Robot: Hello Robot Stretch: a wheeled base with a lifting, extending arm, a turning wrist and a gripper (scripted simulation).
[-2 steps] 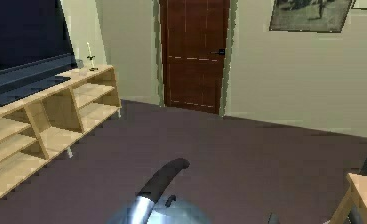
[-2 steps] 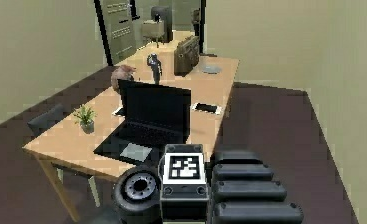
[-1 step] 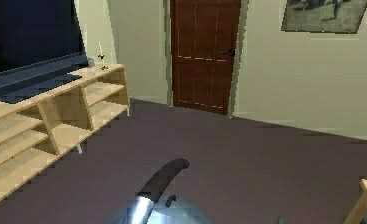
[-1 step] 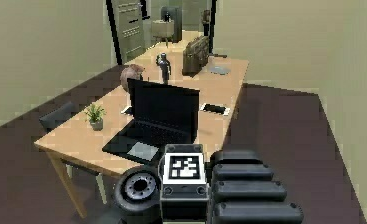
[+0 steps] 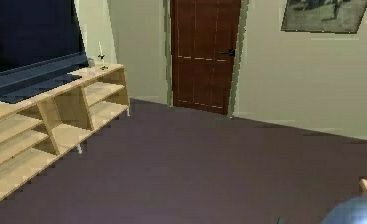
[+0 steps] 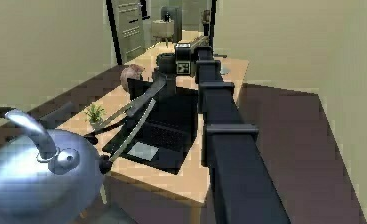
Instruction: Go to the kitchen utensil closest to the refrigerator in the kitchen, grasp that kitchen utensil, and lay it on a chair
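Arm side view: one desk [image 6: 169, 183] is carrying one laptop [image 6: 156, 135], one small plant [image 6: 94, 112] and one round pinkish object [image 6: 132, 76]. One kettle-like utensil [image 6: 41, 170], domed grey metal, is showing at lower left. The arm [image 6: 231, 150] is reaching across the desk, with the gripper [image 6: 106, 140] slanting toward the utensil. It is holding the utensil. Forward view: one television [image 5: 31, 40], one shelf unit [image 5: 61, 120], one door [image 5: 204, 55], one framed picture [image 5: 326, 15].

Gripper [image 6: 109, 136] in front of desk [image 6: 161, 181] — laptop [image 6: 163, 130] on the desk behind its fingers, plant [image 6: 94, 112] just left, kettle [image 6: 41, 168] lower left, nearer — doorway [image 6: 131, 30] far beyond.
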